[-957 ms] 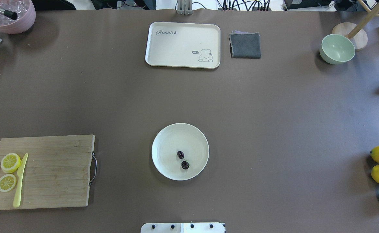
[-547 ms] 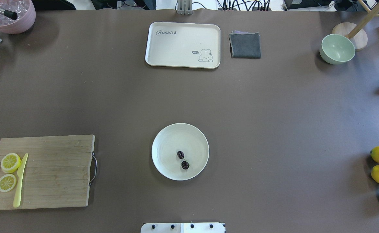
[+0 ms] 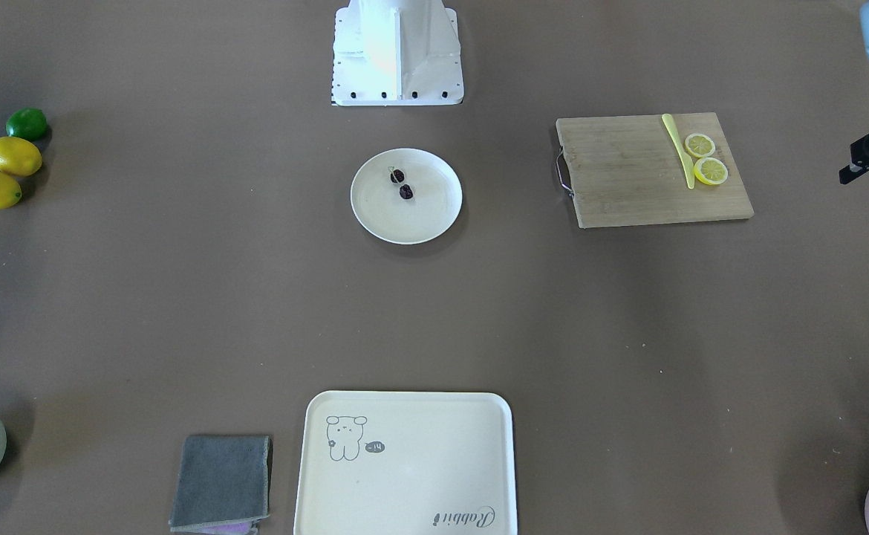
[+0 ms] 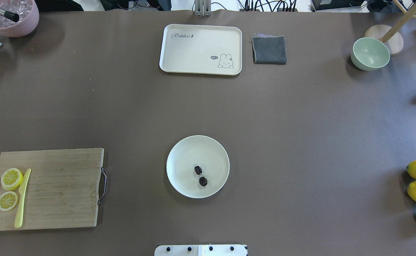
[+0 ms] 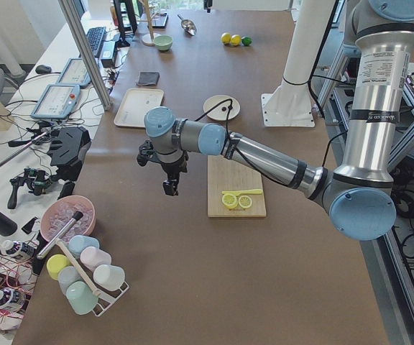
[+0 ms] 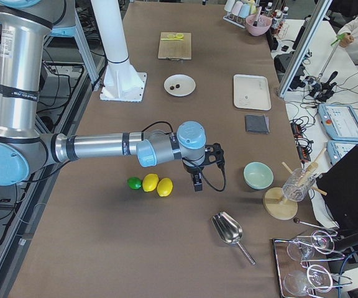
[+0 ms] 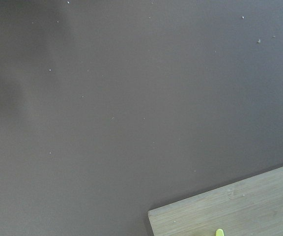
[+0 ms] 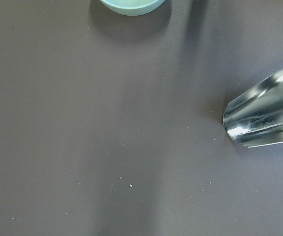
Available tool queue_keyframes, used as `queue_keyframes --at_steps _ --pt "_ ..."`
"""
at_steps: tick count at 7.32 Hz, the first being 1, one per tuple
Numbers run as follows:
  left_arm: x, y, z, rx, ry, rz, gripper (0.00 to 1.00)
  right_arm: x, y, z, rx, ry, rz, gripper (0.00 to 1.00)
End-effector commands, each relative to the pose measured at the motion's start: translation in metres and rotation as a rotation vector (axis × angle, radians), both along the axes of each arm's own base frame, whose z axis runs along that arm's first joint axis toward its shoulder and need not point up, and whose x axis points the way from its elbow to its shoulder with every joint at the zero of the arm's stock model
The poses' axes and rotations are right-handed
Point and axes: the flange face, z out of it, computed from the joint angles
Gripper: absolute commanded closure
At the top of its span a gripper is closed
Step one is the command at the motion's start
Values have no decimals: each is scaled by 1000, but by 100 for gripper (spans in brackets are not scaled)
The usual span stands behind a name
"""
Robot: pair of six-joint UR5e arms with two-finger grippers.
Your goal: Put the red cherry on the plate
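On the plate (image 4: 185, 151), toward my side of its middle, lay the red cherry (image 4: 203, 181), both fruits inside the rim, so I judged the placing done. My left pincer (image 5: 169, 185) hung near the cutting board (image 4: 62, 185) and my right pincer (image 6: 197, 180) near the lemons (image 6: 165, 187), both well apart from the plate, probably parked clear. Whether either was released or clenched I could not tell.
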Motion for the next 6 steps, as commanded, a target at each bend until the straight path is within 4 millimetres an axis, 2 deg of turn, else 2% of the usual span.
queue_keyframes --at_steps 1,6 --pt "0 0 1 -2 0 0 2 0 0 0 0 -1 0 0" --pt "0 -1 0 3 -7 0 2 0 -1 -2 4 0 0 0"
